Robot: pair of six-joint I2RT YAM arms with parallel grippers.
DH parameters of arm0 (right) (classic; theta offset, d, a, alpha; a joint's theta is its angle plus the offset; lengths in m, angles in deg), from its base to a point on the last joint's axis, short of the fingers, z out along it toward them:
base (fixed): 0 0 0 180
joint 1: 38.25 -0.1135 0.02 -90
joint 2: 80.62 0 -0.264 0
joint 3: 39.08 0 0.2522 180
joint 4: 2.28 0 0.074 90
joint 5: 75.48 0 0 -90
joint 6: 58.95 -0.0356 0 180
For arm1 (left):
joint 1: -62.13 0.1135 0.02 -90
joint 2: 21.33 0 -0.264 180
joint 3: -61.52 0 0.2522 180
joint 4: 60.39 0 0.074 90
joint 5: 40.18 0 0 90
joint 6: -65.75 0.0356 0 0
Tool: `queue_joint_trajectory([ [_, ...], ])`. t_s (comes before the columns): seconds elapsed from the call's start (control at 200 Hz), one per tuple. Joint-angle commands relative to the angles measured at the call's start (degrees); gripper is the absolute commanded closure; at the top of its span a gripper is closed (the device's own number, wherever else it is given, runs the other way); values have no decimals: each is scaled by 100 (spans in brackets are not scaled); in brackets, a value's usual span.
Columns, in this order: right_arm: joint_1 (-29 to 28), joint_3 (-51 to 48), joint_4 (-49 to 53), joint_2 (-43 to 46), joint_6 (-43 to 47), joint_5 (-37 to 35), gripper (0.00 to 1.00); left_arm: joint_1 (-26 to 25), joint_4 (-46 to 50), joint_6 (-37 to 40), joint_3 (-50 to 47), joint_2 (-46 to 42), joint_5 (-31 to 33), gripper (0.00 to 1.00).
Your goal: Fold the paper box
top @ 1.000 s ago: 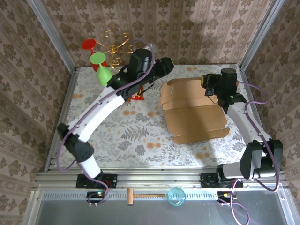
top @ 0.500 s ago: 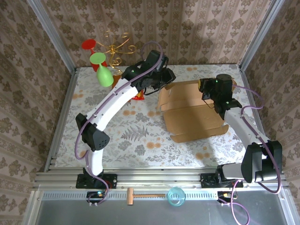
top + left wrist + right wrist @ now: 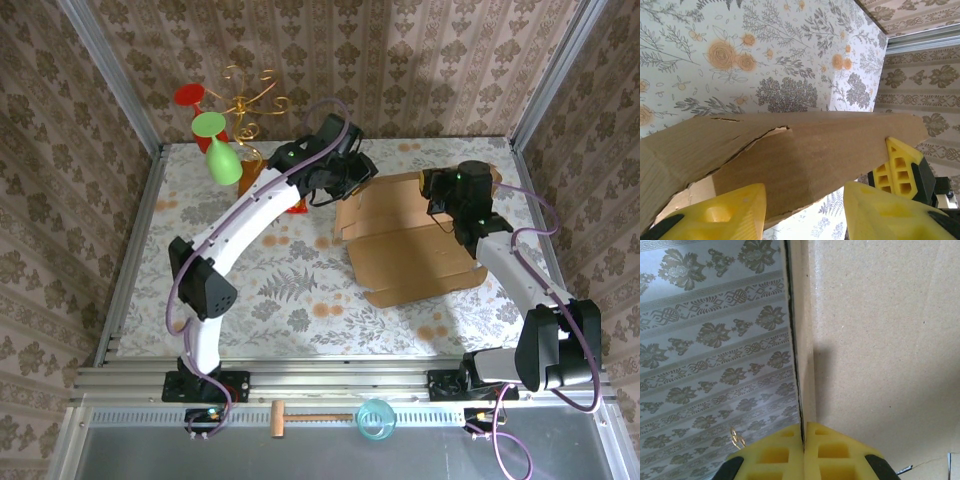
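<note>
The paper box [image 3: 410,250], a brown cardboard mailer, lies on the floral table right of centre with its far flap raised. My right gripper [image 3: 440,192] is shut on that flap's right end; in the right wrist view its yellow fingers [image 3: 804,426] pinch the thin cardboard edge [image 3: 802,365], with a broad panel [image 3: 880,340] to the right. My left gripper [image 3: 352,183] is at the box's far left corner. Its yellow jaws [image 3: 804,192] stand apart, with the flap [image 3: 815,150] reaching down into the gap. The right gripper's fingers [image 3: 900,167] hold the flap's other end.
Green [image 3: 222,160] and red [image 3: 195,96] goblets and a gold wire stand [image 3: 250,92] are at the back left. A small red item [image 3: 296,208] lies under the left arm. A wooden mallet [image 3: 300,418] and a blue cup [image 3: 376,418] rest on the front rail.
The left arm came down to the box's far left corner. The right gripper barely moved, and the far flap stands much as before.
</note>
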Motion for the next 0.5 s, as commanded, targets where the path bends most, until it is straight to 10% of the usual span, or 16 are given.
queue_joint_trajectory([
  [0.0,-49,-70,-256,161,-118,-150,100,22,-121,-273,-128,68,-179,54],
  [0.495,-270,-198,-309,270,-230,-106,100,211,-415,-569,-230,253,-134,62],
])
